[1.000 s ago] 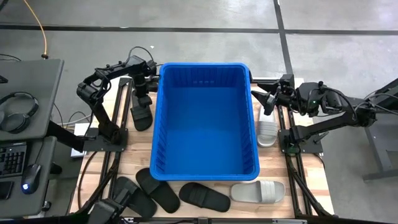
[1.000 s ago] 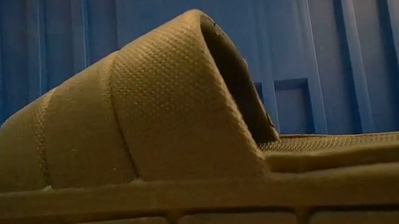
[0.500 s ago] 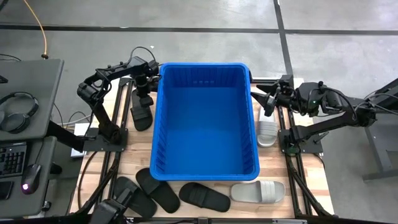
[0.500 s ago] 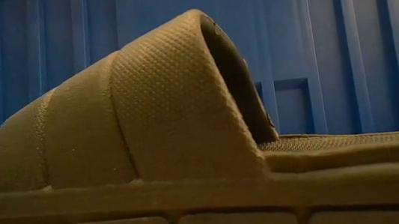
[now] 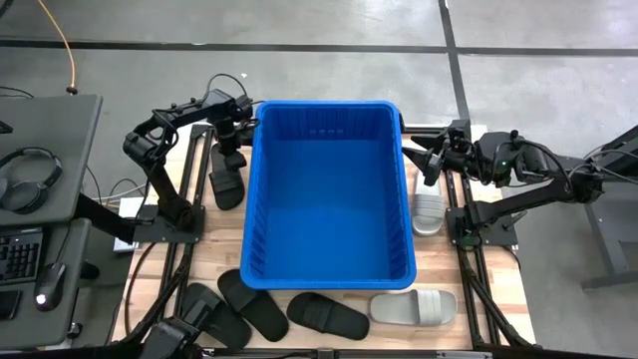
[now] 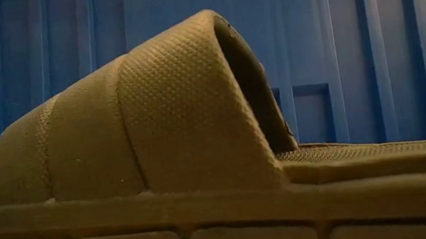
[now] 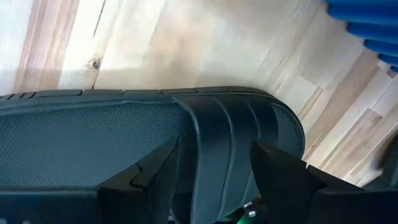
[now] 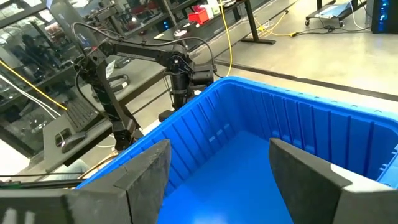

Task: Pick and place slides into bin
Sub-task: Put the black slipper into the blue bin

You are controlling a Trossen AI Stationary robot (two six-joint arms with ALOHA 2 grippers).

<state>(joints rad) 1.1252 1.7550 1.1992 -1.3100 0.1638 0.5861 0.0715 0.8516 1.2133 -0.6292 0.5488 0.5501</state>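
A black slide [image 5: 227,181] lies sole-down on the wooden table, left of the blue bin [image 5: 324,104]. My left gripper [image 5: 232,152] points down at it, open, with its fingers on either side of the strap [image 7: 224,134]. My right gripper [image 5: 427,160] hangs open and holds nothing, raised beside the bin's right rim and facing into the bin [image 8: 261,118]. A light grey slide [image 5: 429,209] lies right of the bin. Three black slides [image 5: 254,304] and a grey one [image 5: 414,306] lie along the near edge. One slide [image 6: 156,118] fills the low view before the bin wall [image 6: 325,42]. My left gripper comes at the black slide from above. One finger [image 7: 146,180] stands on the heel side of the strap and the other [image 7: 283,177] on the toe side. Whether they touch the strap, I cannot tell. The slide rests flat on the table.
The bin takes up the table's middle, leaving narrow strips of bare wood [image 7: 186,43] at its left and right. A desk with headphones [image 5: 30,178] and a keyboard stands off the table's left side. The arms' frames line both table sides.
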